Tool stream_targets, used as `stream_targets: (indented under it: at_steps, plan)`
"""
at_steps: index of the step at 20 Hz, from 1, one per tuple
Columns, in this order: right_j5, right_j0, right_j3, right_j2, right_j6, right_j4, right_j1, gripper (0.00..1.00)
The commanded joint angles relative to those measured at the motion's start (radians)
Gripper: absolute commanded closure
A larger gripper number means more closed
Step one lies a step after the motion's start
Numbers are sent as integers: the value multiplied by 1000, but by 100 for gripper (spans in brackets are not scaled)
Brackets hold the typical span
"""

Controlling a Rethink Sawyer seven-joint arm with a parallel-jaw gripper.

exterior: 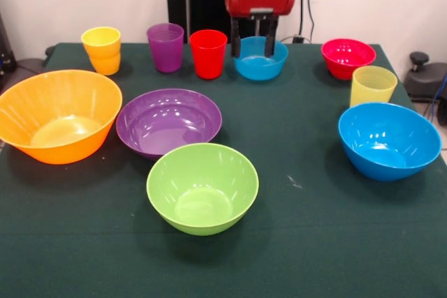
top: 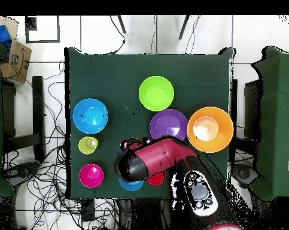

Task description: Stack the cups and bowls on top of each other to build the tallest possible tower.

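The cups and bowls all stand apart on the green-covered bench (exterior: 300,242), none stacked. My pincer (exterior: 252,47) hangs spread in front of the small translucent blue plastic bowl (exterior: 260,61) at the back row, both fingers well above the table. Beside it stands the red tapered plastic cup (exterior: 208,54).

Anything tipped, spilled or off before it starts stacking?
Nothing stands out. All the bowls and cups sit upright and separate on the table, none nested or stacked yet. The gripper hangs in front of the small blue bowl, its open fingers well above the table. A small pale speck lies on the cloth beside the green bowl.
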Motion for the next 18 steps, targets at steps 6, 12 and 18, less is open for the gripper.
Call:
stream_targets:
  at_steps: [6, 12, 18]
  plan:
    - [-78, -4, -105, -43, 0, -132, 162, 0]
    - [-75, -5, -116, -45, -9, -127, 163, 0]
    - [5, -54, -120, 2, -104, -109, 120, 0]
